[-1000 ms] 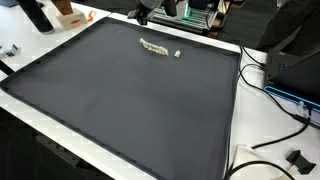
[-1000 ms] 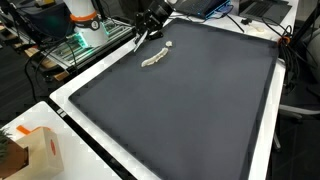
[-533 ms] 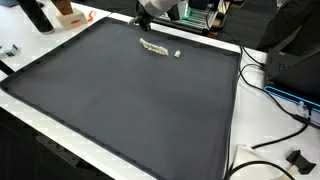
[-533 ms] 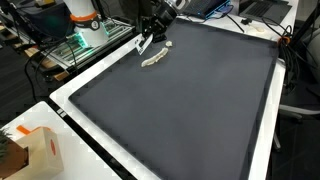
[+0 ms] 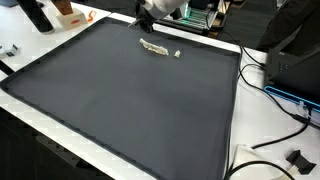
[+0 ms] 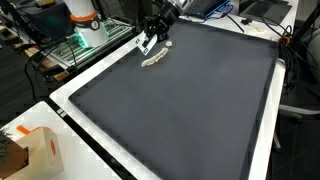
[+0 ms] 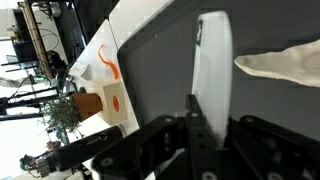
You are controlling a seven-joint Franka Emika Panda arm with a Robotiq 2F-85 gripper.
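Here the wrist view's edge cuts off the pale strip (image 7: 285,62)

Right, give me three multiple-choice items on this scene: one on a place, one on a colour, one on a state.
1. Where is the pale strip?
A) in the middle of the mat
B) near the mat's edge, by the gripper
C) off the mat

2. What colour is the mat?
A) red
B) dark grey
C) yellow

3. How is the strip?
A) lying on the mat
B) hanging in the air
C) rolled into a ball

Answers:
1 B, both exterior views show it close to the edge, beside the gripper.
2 B, the mat is dark grey throughout.
3 A, it rests stretched out on the surface.
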